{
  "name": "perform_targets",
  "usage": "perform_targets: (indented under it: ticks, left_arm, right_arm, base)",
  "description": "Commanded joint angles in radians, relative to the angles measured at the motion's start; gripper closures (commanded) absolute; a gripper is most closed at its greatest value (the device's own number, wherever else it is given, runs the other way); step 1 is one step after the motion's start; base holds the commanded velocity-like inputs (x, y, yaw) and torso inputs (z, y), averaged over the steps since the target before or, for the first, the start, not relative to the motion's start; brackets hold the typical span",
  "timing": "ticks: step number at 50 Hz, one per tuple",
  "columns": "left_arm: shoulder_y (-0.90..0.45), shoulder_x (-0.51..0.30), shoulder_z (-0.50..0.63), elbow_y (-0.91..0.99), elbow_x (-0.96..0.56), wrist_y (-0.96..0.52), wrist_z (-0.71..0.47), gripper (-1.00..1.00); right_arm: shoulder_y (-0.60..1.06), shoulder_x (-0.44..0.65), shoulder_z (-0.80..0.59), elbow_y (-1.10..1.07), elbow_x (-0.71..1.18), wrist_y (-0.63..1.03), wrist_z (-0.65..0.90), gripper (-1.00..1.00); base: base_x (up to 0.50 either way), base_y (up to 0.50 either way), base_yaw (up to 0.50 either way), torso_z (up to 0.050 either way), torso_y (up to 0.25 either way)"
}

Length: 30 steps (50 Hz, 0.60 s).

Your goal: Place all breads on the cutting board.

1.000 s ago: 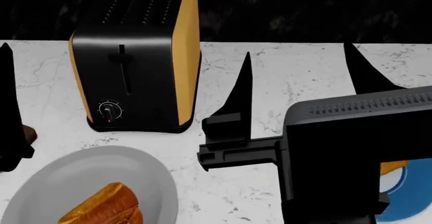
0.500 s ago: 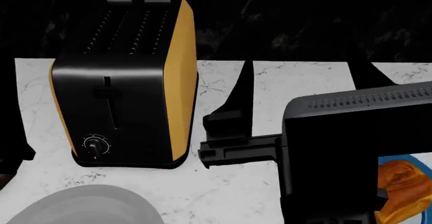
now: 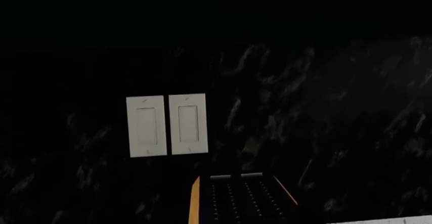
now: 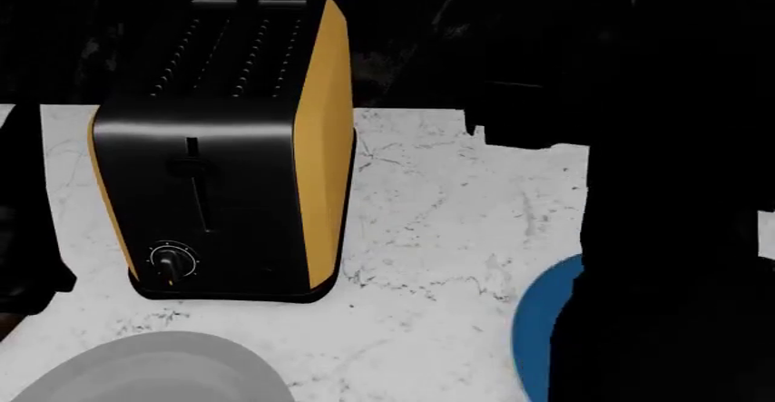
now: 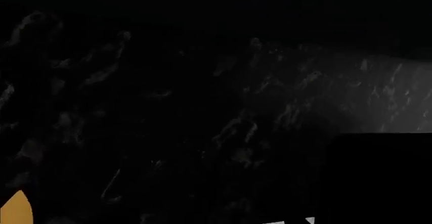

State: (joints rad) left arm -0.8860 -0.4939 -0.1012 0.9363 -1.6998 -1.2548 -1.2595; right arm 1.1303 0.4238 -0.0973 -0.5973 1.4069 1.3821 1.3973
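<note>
No bread shows in any view now, and the cutting board is out of view. My right arm [image 4: 678, 239] is a large black mass filling the right of the head view. It hides most of the blue-rimmed plate [image 4: 539, 329], and its fingers merge with the dark wall, so I cannot tell how they stand. A black part of my left arm [image 4: 24, 239] shows at the left edge; its jaws cannot be read. Both wrist views show mostly the dark wall, with no fingers in them.
A black and orange toaster [image 4: 218, 202] stands on the white marble counter [image 4: 448, 230]. The rim of a round grey plate [image 4: 145, 370] shows at the bottom left. The left wrist view shows two white switch plates [image 3: 167, 125] and the toaster's top [image 3: 240, 198].
The head view tilted up, so the bread on the grey plate left view. My right arm then rose in front of the camera and covered the bread on the blue-rimmed plate.
</note>
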Motion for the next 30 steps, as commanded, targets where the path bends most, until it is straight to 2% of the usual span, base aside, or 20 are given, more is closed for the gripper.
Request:
perform_targets:
  ticks: [1, 3, 6, 7, 9, 12, 18, 21, 27, 30]
  left_arm:
    - [0.016, 0.001, 0.004, -0.001, 0.025, 0.002, 0.015, -1.0]
    - [0.021, 0.001, 0.003, 0.0, 0.032, 0.001, 0.022, -1.0]
    - [0.02, -0.005, 0.002, 0.001, 0.027, 0.006, 0.017, -1.0]
    - [0.021, -0.006, 0.001, 0.001, 0.029, 0.006, 0.019, -1.0]
    - [0.024, -0.006, 0.001, 0.001, 0.033, 0.007, 0.021, -1.0]
    - [0.023, -0.006, 0.005, 0.001, 0.035, 0.008, 0.021, -1.0]
    - [0.018, -0.013, 0.006, 0.0, 0.043, 0.009, 0.022, -1.0]
    - [0.019, -0.011, 0.011, -0.002, 0.044, 0.011, 0.023, -1.0]
    - [0.023, -0.012, 0.019, 0.003, 0.04, 0.015, 0.019, -1.0]
    - [0.014, -0.015, 0.024, 0.0, 0.031, 0.019, 0.009, -1.0]
  right_arm:
    - [0.124, -0.047, -0.008, 0.223, -0.045, 0.018, 0.15, -1.0]
    - [0.125, -0.077, 0.025, 0.265, -0.053, 0.063, 0.171, -1.0]
    - [0.143, -0.147, 0.07, 0.309, -0.182, 0.187, 0.172, -1.0]
    - [0.145, -0.147, 0.056, 0.311, -0.231, 0.188, 0.173, -1.0]
    - [0.127, -0.187, 0.111, 0.326, -0.349, 0.188, 0.173, -1.0]
    - [0.123, -0.222, 0.166, 0.34, -0.39, 0.188, 0.173, -1.0]
    - [0.117, -0.243, 0.169, 0.397, -0.518, 0.189, 0.173, -1.0]
    - [0.089, -0.286, 0.248, 0.372, -0.521, 0.189, 0.173, -1.0]
    - [0.082, -0.283, 0.24, 0.389, -0.542, 0.189, 0.173, -1.0]
    - [0.063, -0.31, 0.286, 0.403, -0.607, 0.189, 0.173, -1.0]
  base:
    - [0.0, 0.0, 0.0, 0.0, 0.0]
    - [0.0, 0.0, 0.0, 0.0, 0.0]
    - [0.0, 0.0, 0.0, 0.0, 0.0]
    - [0.0, 0.0, 0.0, 0.0, 0.0]
    - [0.0, 0.0, 0.0, 0.0, 0.0]
    - [0.0, 0.0, 0.0, 0.0, 0.0]
    - [0.0, 0.0, 0.0, 0.0, 0.0]
    - [0.0, 0.0, 0.0, 0.0, 0.0]
    - [0.0, 0.0, 0.0, 0.0, 0.0]
    - [0.0, 0.0, 0.0, 0.0, 0.0]
